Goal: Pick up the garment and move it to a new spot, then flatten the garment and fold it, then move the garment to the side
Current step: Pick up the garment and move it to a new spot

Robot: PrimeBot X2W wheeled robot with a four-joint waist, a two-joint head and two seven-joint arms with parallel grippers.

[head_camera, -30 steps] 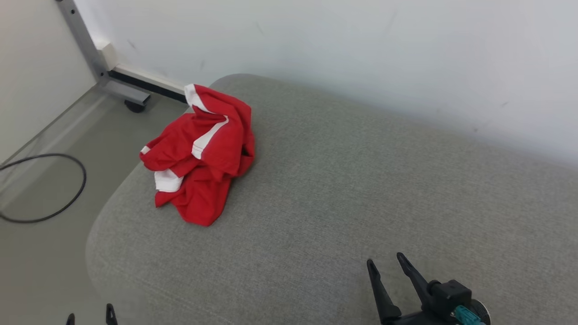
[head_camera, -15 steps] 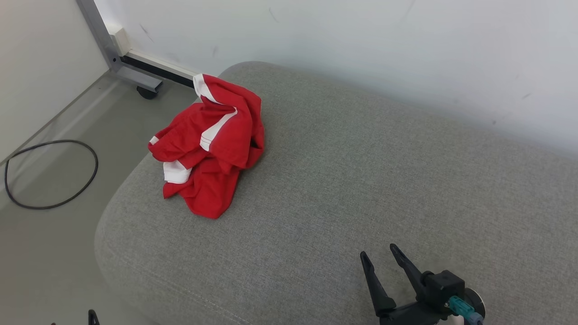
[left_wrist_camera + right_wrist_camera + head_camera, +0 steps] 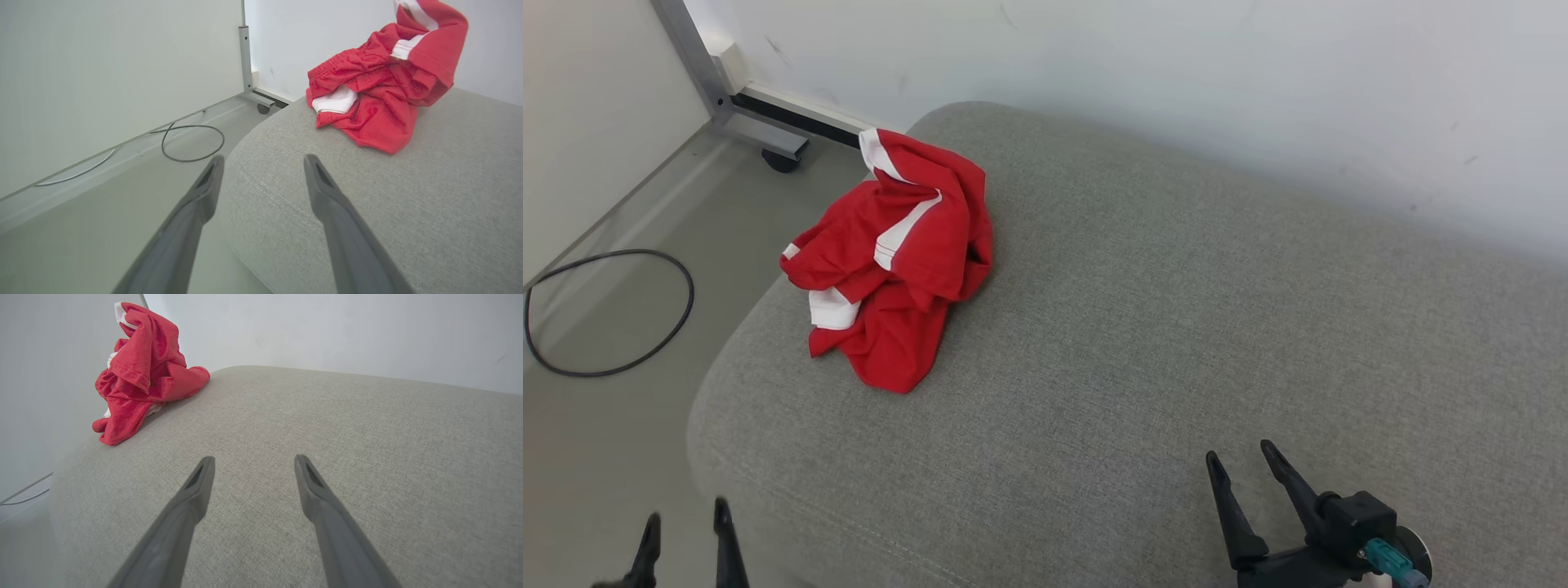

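Observation:
The garment (image 3: pixel 894 253) is a crumpled red piece with white stripes, heaped near the far left end of a grey upholstered seat (image 3: pixel 1160 327). It also shows at the upper right of the left wrist view as the garment (image 3: pixel 380 90) and at the upper left of the right wrist view as the garment (image 3: pixel 139 371). My left gripper (image 3: pixel 686 514) hangs open off the seat's near left corner, well short of the cloth; its own view shows the gripper (image 3: pixel 263 161) empty. My right gripper (image 3: pixel 1241 461) stands open over the seat's near right part, empty, far from the garment, as in the gripper (image 3: pixel 253 459).
A black cable loop (image 3: pixel 609 314) lies on the floor left of the seat. A grey metal frame leg with a caster (image 3: pixel 768 151) stands by the white wall behind the garment. The seat stretches bare to the right of the cloth.
The head camera has shifted, so the whole picture slid. My left gripper's fingertips have risen further into the lower left of the head view. The garment lies as before.

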